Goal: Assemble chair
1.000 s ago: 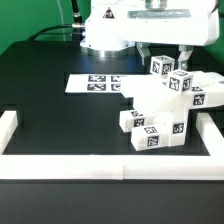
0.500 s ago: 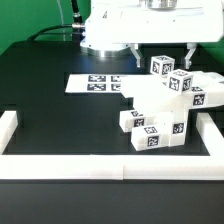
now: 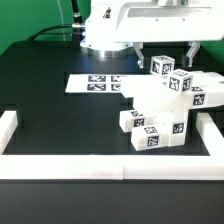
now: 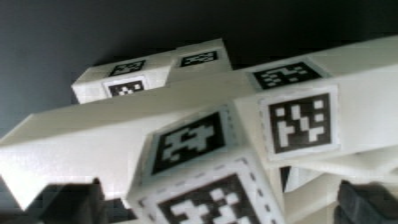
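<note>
The chair [image 3: 165, 105] stands as a joined cluster of white tagged blocks and a slab on the black table, toward the exterior view's right. My gripper [image 3: 162, 50] hangs just above its topmost tagged block [image 3: 163, 66], open, with one dark finger on each side and nothing held. In the wrist view the chair [image 4: 214, 120] fills the picture with several tagged faces. The dark fingertips [image 4: 68, 203] show at both lower corners, and my gripper [image 4: 217, 208] stands astride a tagged block without touching it.
The marker board [image 3: 95, 83] lies flat on the table to the exterior view's left of the chair. A white border rail [image 3: 100, 165] runs along the front and up both sides. The robot's white base [image 3: 105, 35] stands behind.
My gripper has stayed above the chair, its fingers still spread wide. The chair pieces have not moved.
</note>
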Controlling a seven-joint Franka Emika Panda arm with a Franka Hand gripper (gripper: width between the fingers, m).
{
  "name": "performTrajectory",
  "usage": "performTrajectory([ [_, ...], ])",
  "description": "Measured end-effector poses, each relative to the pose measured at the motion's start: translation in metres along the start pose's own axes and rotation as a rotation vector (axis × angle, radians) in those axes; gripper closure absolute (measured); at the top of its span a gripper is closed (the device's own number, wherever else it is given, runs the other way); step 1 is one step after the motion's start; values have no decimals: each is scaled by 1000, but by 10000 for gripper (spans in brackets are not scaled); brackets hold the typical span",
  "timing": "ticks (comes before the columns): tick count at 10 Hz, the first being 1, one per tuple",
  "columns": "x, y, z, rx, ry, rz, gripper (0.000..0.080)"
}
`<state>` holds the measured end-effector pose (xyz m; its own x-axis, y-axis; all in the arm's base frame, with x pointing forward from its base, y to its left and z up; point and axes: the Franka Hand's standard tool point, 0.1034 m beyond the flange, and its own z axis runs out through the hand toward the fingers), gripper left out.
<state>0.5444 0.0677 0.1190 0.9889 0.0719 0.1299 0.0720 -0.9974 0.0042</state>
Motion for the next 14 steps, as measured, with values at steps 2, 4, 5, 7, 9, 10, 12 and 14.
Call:
performTrajectory([
  [2,0,0,0,-2,0,-167,151],
  [4,0,2,0,-1,-1,-280,151],
  [5,0,3,0,-1,-1,-272,151],
  [7,0,3,0,-1,-1,-272,242],
  [9,0,3,0,-1,-1,-267,423],
  [10,0,3,0,-1,-1,-243,511],
  [12,0,3,0,-1,-1,-165,511],
  [14,0,2,0,0,0,-29,511],
])
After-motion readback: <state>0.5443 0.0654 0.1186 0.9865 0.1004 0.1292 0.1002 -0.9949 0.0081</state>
